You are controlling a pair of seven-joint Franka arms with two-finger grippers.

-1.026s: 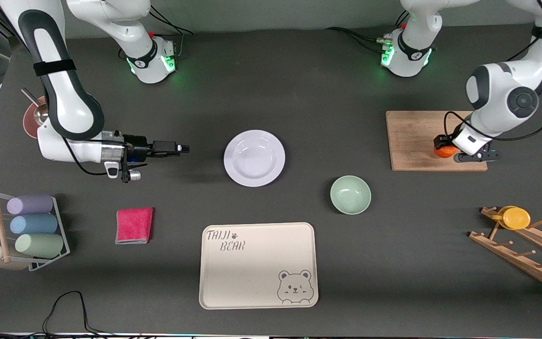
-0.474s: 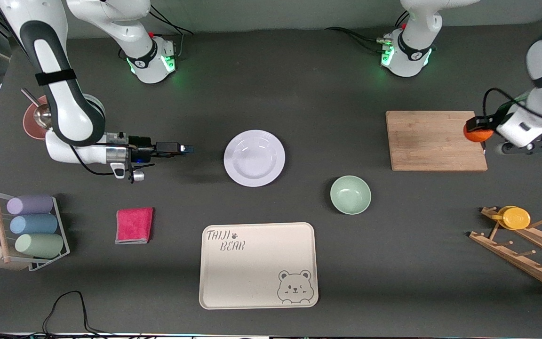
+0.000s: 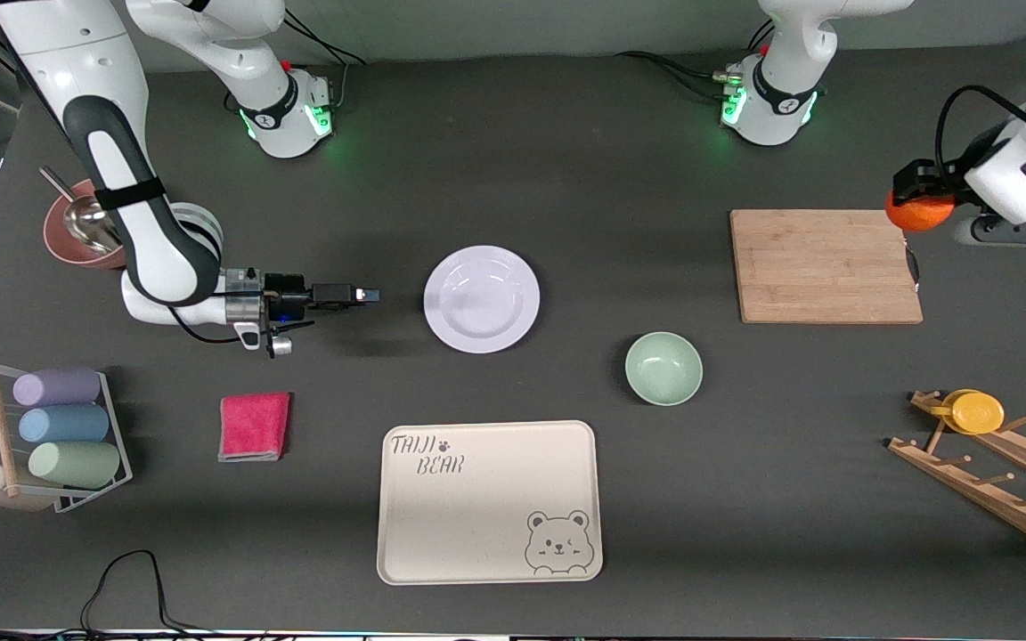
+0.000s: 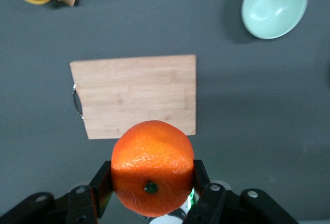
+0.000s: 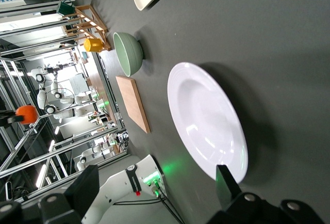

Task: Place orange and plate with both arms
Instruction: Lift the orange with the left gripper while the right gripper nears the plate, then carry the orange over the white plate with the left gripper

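Plate [image 3: 481, 298] on table, between tray [image 3: 489, 501] and robot bases; bowl [image 3: 663, 368] beside.

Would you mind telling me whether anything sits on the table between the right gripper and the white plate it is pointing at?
Nothing visible does. The right gripper, fingers open, is low beside the plate toward the right arm's end, with only bare table between them. The left gripper holds the orange in the air.

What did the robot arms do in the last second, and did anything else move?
The left gripper lifted the orange off the wooden board and carried it up past the board's edge at the left arm's end, gripping it throughout. The right gripper, open, slid low over the table toward the plate without touching it. The plate, green bowl, tray and red cloth stayed put.
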